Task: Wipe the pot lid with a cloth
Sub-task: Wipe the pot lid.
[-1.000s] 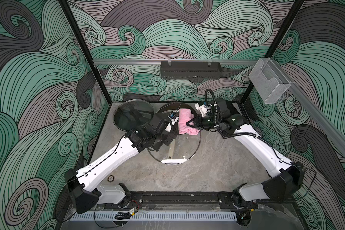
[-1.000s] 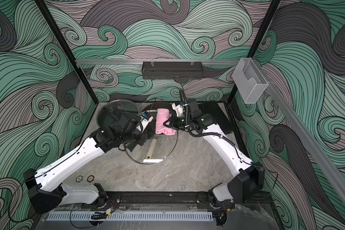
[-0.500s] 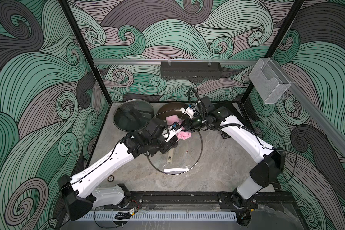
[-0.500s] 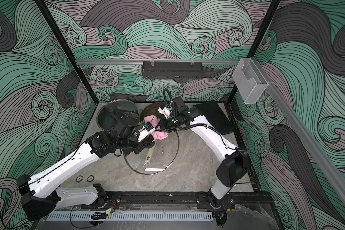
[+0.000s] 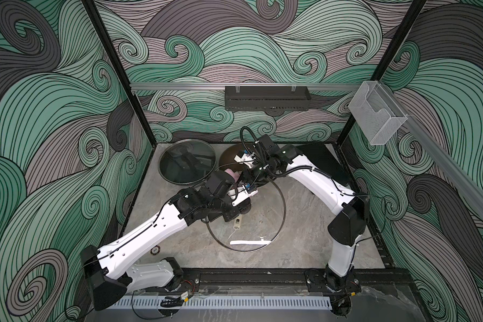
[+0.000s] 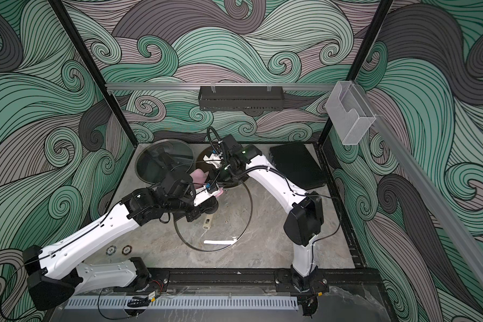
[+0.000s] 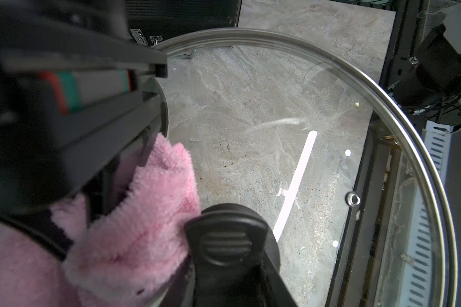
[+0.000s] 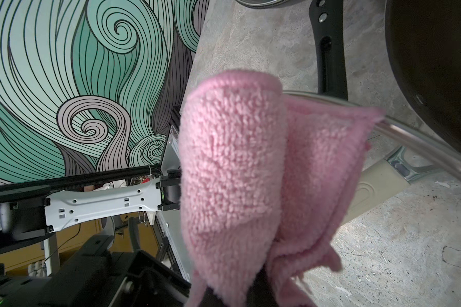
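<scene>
cloth (image 6: 198, 176): mostly hidden behind left arm (image 6: 106, 223) | lid (image 7: 277, 93): rim cut off at frame edge

Both arms reach inward, left end effector (image 5: 242, 207) and right end effector (image 5: 241, 181) clamped.

Green-grey swirl walls (image 5: 67, 111) enclose a marbled table (image 5: 304, 245); black rack (image 5: 267, 97) at 12 o'clock, clear bin (image 5: 377, 117) at 2

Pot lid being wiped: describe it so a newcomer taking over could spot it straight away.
On the grey marbled tabletop, look at the middle. There is the large clear glass lid with a steel rim, with a fluffy pink cloth against it. Unlike the smaller, darker glass lid in the back-left corner, it shows the tabletop through it.
</scene>
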### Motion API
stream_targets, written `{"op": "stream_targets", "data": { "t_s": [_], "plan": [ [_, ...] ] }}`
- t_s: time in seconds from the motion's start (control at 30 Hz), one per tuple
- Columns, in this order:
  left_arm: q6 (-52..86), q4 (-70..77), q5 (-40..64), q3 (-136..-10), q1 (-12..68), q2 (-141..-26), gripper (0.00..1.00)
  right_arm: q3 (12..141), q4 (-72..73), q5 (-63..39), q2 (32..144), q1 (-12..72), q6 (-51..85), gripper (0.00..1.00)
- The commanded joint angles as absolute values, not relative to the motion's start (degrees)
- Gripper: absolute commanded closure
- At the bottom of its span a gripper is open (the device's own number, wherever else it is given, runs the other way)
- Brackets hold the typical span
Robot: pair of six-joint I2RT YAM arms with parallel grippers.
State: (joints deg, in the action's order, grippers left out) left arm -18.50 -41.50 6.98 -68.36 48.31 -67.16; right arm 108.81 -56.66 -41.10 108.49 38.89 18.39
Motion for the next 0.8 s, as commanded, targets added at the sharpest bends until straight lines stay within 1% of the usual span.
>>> {"op": "stream_targets", "data": {
  "t_s": [0.0, 0.13, 0.23, 0.43, 0.6, 0.77],
  "plan": [
    [-21.3, -26.3, 7.7, -71.6, 49.5, -62.4, 1.0, 109.3, -59.7, -35.9, 110.1, 38.7, 16.7, 1.0],
    [-19.8, -25.7, 5.5, -71.1, 49.5, -61.5, 1.0, 108.3, -59.4, -31.4, 108.2, 36.9, 18.5, 1.0],
    [-18.6, -25.7, 3.3, -70.9, 49.6, -61.3, 1.0, 105.7, -57.4, -28.7, 104.8, 34.8, 20.6, 1.0],
    [-15.8, -28.7, -4.3, -74.0, 49.6, -64.7, 1.0, 98.7, -53.8, -27.1, 95.8, 31.0, 24.1, 1.0],
    [-13.7, -28.9, -12.0, -76.6, 49.6, -67.8, 1.0, 92.3, -53.0, -26.0, 88.6, 30.8, 25.9, 1.0],
    [-12.0, -25.7, -16.0, -77.1, 49.5, -68.2, 1.0, 82.7, -49.0, -26.6, 80.5, 31.0, 29.4, 1.0]
  ]
}}
